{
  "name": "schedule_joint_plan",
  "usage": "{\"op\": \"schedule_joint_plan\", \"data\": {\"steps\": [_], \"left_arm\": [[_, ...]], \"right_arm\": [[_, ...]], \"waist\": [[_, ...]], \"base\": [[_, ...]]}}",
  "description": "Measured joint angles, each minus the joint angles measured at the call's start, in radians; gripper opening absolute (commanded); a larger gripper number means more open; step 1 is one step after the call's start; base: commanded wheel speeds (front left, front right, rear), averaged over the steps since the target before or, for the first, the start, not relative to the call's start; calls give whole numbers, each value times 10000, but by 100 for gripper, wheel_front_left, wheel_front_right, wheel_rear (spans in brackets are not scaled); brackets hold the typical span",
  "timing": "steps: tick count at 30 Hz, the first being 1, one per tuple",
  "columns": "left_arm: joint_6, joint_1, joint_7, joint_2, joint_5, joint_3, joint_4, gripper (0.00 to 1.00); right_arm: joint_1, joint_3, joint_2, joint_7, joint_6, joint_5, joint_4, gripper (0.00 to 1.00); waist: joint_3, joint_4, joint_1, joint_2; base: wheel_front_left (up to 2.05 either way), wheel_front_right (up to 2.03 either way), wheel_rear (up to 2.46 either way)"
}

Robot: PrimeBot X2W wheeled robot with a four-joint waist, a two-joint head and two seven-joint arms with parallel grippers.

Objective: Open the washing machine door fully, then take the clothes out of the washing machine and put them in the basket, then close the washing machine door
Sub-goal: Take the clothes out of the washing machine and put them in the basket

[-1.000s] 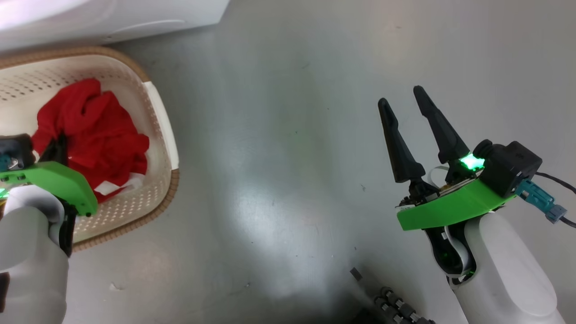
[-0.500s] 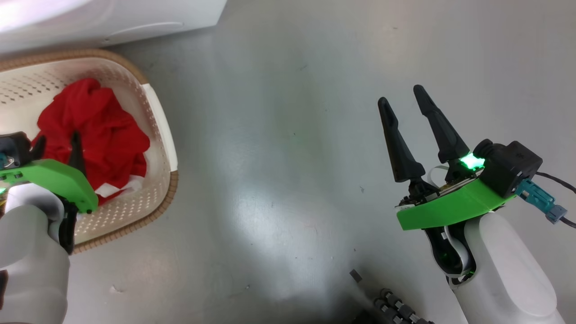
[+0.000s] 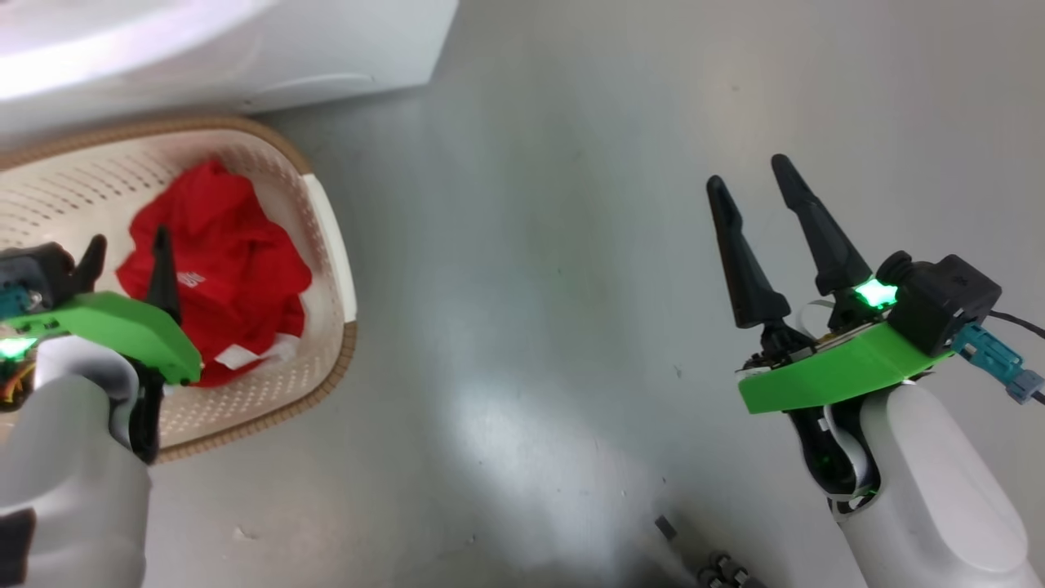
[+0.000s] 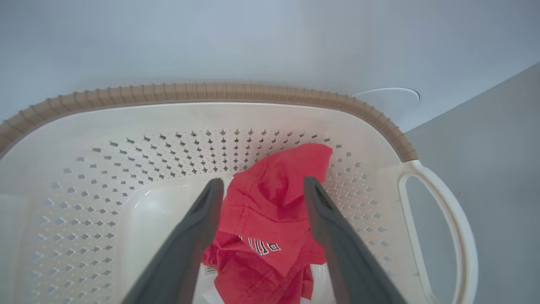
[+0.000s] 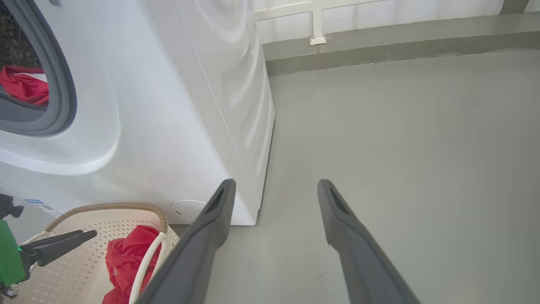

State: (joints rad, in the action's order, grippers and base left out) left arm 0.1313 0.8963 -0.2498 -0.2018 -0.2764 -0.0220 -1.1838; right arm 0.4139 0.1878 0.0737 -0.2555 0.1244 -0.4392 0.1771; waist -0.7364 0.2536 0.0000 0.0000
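Both claws stand with fingers apart, gripping nothing. My left claw (image 3: 129, 238) hangs over the basket (image 3: 269, 384), fingers spread either side of the crumpled red clothes (image 3: 220, 269) lying inside. Whether they touch the cloth I cannot tell. My right claw (image 3: 749, 171) hovers over grey floor (image 3: 531, 245), well apart. The basket sits just beside the washing machine (image 3: 245, 41) — more red fabric (image 5: 23, 86) shows behind its grey gasket (image 5: 63, 105).
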Motion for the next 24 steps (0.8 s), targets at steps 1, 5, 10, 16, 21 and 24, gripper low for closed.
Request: {"op": "schedule_joint_plan", "data": {"steps": [1, 5, 10, 16, 21, 24], "left_arm": [[0, -150, 0, 12, -4, -17, 276, 100], [0, -1127, 0, 199, -52, -307, 1687, 100], [0, -2112, 0, 489, 107, -658, 2993, 100], [0, -3130, -33, 907, 382, -907, 4621, 100], [0, -4049, -42, 1020, 606, -1062, 5726, 100], [0, -4569, -40, 1145, 708, -1106, 6462, 100]], "right_arm": [[-8, -36, 25, 0, 0, 4, 15, 100], [-198, -159, 257, 0, 0, 15, 86, 100], [-652, -224, 535, 2, 0, 29, 234, 100], [-1047, -288, 780, 0, 0, 84, 251, 100], [-1402, -270, 943, 2, 0, 50, 311, 100], [-1603, -268, 1087, 2, 0, 38, 372, 100]], "waist": [[83, -29, -1, 0], [632, -188, 0, 0], [1330, -381, 0, 0], [2199, -652, 0, 0], [2910, -870, 0, 0], [3327, -989, 0, 0]], "base": [[0, 0, 0], [0, 0, 0], [0, 0, 0], [0, 0, 0], [0, 0, 0], [0, 0, 0]]}}
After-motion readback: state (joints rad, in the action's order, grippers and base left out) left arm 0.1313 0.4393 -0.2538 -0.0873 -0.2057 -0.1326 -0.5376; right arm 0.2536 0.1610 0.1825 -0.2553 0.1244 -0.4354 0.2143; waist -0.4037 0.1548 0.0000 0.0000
